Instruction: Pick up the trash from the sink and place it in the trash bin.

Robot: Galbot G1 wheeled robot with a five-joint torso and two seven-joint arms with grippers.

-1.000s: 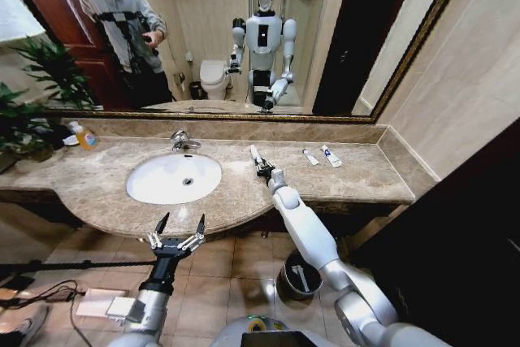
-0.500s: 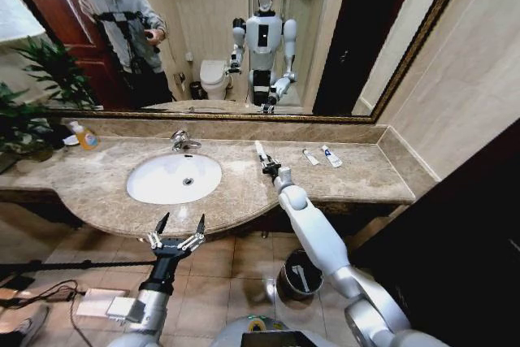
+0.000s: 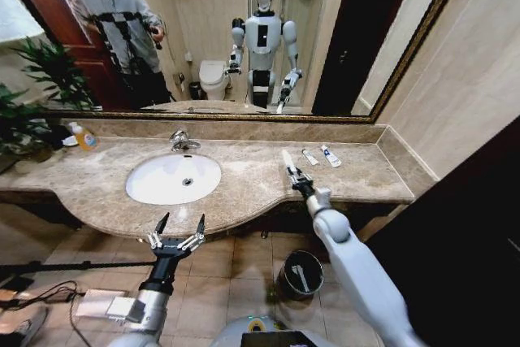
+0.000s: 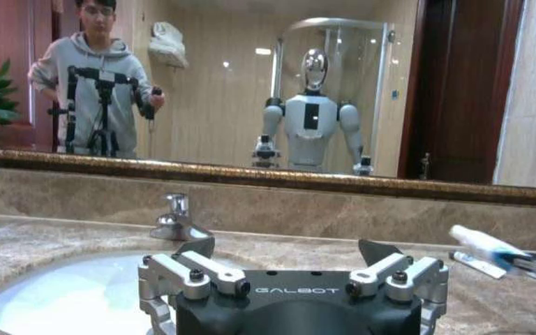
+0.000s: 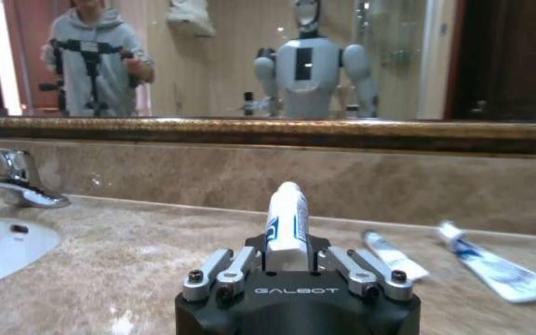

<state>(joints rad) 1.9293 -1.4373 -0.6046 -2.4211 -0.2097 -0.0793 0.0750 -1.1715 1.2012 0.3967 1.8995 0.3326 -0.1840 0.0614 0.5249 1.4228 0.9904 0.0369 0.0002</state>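
My right gripper (image 3: 295, 173) is shut on a white tube of trash (image 3: 287, 158) with blue marks, held nearly level above the counter's front part, right of the sink (image 3: 173, 178). The right wrist view has that tube (image 5: 287, 215) between the closed fingers (image 5: 240, 264). Two more white tubes (image 3: 309, 156) (image 3: 330, 156) lie on the marble near the back wall. The black trash bin (image 3: 301, 275) stands on the floor under the counter's right part, with a pale item inside. My left gripper (image 3: 179, 232) hangs open in front of the counter edge, below the sink.
A chrome faucet (image 3: 182, 141) rises behind the basin. An orange soap bottle (image 3: 84, 136) and a green plant (image 3: 24, 111) sit at the far left. A mirror runs along the back wall. Cables and a white box (image 3: 97, 302) lie on the tiled floor.
My right arm has swung to the right with the tube, from beside the sink to over the counter's right part. The left arm has stayed still.
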